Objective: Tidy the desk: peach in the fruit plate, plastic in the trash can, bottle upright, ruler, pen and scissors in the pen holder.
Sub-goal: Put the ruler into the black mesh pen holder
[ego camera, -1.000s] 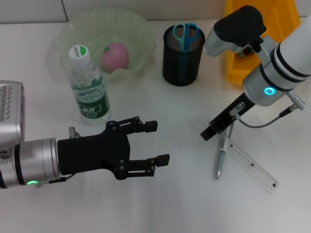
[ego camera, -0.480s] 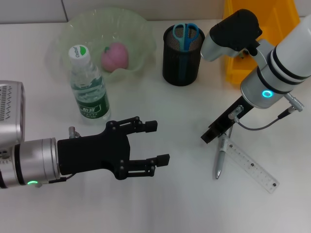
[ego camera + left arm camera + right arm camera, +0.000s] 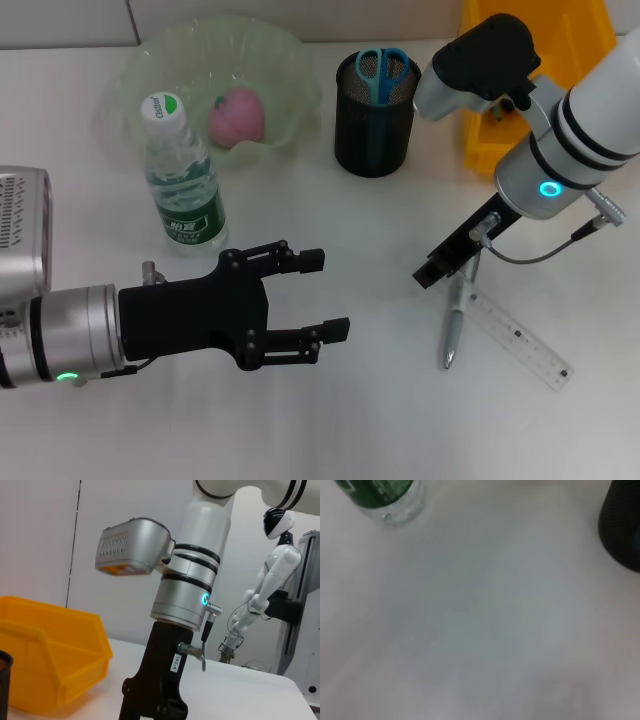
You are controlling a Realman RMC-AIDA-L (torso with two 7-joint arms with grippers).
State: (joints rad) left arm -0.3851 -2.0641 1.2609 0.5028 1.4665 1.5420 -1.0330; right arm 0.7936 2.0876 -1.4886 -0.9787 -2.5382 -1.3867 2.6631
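- Two arms work over the white desk (image 3: 330,420). The left gripper (image 3: 330,294) hovers low in front of the bottle, its black fingers spread apart around nothing. The right gripper (image 3: 432,275) points down at the desk, its tip right at the upper end of the pen; whether its fingers are apart or together I cannot tell.
- One yellow bin (image 3: 560,55) sits at the far right, behind the right arm; the left wrist view shows it too (image 3: 47,655).
- One pale green fruit plate (image 3: 290,60) sits at the far left.
- One black mesh pen holder (image 3: 375,125) stands between plate and bin.
- One water bottle (image 3: 183,185) stands upright, white cap on, just in front of the plate.
- One clear ruler (image 3: 520,340) lies flat on the desk, slanted, beside the pen.
- One silver pen (image 3: 453,330) lies flat, its upper end meeting the ruler's.
- One pair of blue-handled scissors (image 3: 382,70) stands in the pen holder.
- One pink peach (image 3: 237,117) rests in the fruit plate.
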